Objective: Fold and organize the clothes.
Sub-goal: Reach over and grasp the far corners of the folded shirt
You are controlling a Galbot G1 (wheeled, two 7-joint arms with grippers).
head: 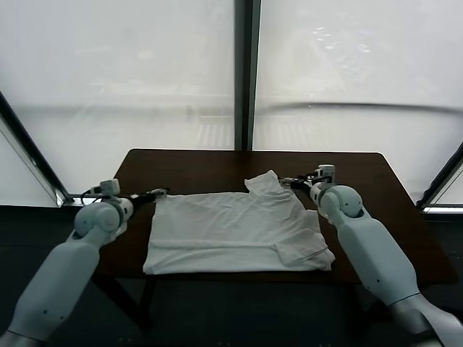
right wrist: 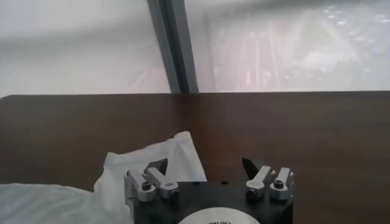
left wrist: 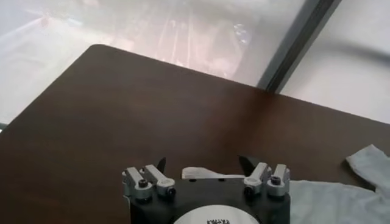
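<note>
The left gripper (left wrist: 203,165) has its fingers spread apart over the far left corner of the white T-shirt (head: 231,231), and the right gripper (right wrist: 205,165) is likewise spread at the raised flap near the far right corner. The shirt lies mostly flat on the dark table (head: 202,166). For a clean fold, both should probably pinch their corners evenly and move together.

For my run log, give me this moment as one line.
T-shirt: spread on table | left end effector: open, at its far left corner | right end effector: open, by raised far sleeve
</note>
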